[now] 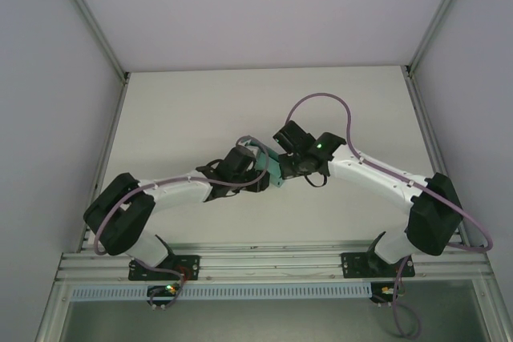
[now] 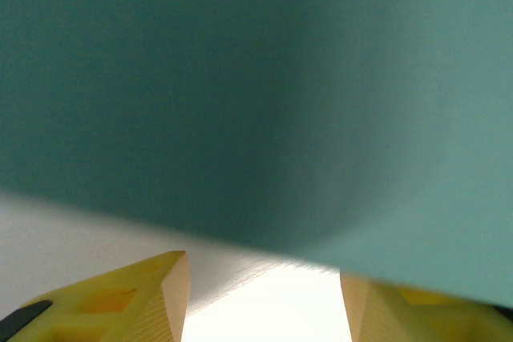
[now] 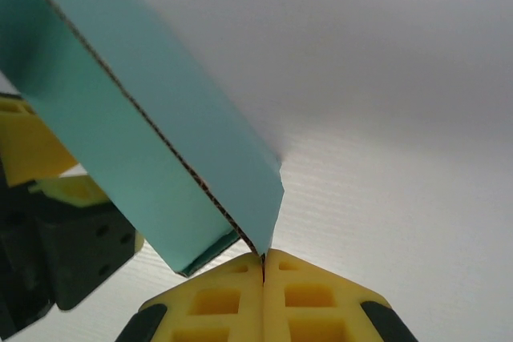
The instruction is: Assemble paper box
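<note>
Right wrist: claw (image 3: 264,266) tight on box (image 3: 144,142)

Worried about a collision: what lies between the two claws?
The teal paper box lies between the left claw and the right claw, which pinches it, as the top view shows.

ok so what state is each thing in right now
paper box, partly folded, not closed up, one corner pinched
right hand, shut on the paper box corner
left hand, open, fingers apart, paper box close in front
</note>
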Robot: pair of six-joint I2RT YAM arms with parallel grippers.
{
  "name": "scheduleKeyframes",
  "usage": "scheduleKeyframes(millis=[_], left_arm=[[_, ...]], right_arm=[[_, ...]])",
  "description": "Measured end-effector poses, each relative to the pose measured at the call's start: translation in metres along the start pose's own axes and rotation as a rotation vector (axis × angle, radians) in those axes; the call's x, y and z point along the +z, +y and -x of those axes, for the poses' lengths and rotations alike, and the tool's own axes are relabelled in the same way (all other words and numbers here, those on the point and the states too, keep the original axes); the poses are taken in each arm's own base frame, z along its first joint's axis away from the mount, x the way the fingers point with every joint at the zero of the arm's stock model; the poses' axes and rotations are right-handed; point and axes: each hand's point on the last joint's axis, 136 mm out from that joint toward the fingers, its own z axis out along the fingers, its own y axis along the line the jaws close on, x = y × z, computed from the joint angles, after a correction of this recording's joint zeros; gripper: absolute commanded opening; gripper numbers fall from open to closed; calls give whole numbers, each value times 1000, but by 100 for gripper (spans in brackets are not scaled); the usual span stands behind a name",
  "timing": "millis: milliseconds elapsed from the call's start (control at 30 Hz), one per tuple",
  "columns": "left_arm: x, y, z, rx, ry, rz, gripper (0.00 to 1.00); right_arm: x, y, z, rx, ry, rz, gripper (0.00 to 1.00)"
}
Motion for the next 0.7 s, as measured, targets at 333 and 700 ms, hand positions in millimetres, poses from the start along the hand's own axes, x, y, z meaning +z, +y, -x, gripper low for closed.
scheduleKeyframes(millis=[333,700], left_arm=[[13,-12,15,6,-67,-58,46],[27,-24,23,32,-68,-106,39]], right_arm=[[6,3,19,98,-66,29,3],[23,-1,46,200,-106,39,3]])
